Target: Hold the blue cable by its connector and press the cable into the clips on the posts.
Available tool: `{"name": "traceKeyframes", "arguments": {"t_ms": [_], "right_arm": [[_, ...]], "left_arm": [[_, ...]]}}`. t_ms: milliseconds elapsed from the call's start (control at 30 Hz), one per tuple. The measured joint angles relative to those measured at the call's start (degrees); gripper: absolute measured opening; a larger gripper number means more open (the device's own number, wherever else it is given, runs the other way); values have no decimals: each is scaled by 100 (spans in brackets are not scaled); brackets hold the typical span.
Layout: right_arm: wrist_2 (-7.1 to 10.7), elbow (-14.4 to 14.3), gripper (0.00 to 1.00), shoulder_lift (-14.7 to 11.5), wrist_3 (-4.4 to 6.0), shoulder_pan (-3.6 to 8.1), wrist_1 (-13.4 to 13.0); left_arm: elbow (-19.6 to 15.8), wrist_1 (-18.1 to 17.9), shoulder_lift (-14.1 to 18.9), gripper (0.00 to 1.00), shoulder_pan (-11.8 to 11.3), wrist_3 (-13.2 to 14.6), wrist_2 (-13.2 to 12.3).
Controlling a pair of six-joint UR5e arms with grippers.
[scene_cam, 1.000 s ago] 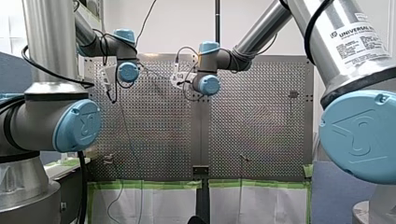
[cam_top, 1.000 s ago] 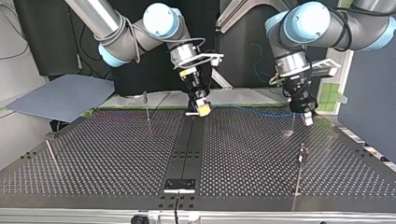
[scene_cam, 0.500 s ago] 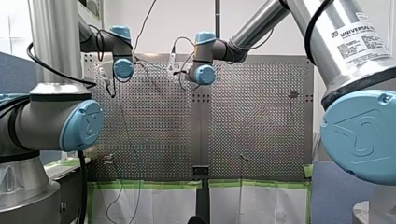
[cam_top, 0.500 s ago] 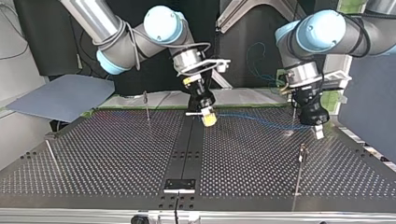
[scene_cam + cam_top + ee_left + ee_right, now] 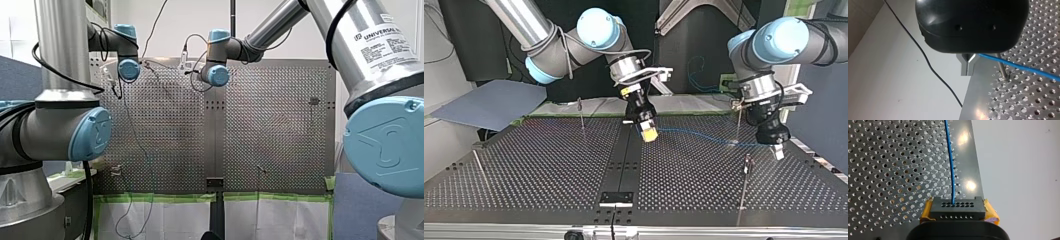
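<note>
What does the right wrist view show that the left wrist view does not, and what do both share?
Only the right wrist view: a black connector clamped between yellow pads, the blue cable leaving it. Only the left wrist view: metal fingers shut on the cable, a thin post beside them, a black wire beyond the perforated table. Both: the blue cable and the perforated table.

Slim posts [image 5: 581, 114] and the stretched blue cable [image 5: 694, 134] stand over the otherwise open table [image 5: 524, 170].
</note>
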State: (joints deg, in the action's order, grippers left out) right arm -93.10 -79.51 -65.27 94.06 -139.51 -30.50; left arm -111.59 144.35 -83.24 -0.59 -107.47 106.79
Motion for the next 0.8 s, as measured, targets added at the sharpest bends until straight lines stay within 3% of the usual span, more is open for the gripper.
{"name": "traceKeyframes", "arguments": {"t_ms": [367,800], "right_arm": [[-7,6,0,23,0,28,-7],[-7,8,0,43,-19,170,2]], "left_arm": [[0,-129,-47,0,-183,-81,-268],[13,-370,-277,0,-369,-215,-725]]}}
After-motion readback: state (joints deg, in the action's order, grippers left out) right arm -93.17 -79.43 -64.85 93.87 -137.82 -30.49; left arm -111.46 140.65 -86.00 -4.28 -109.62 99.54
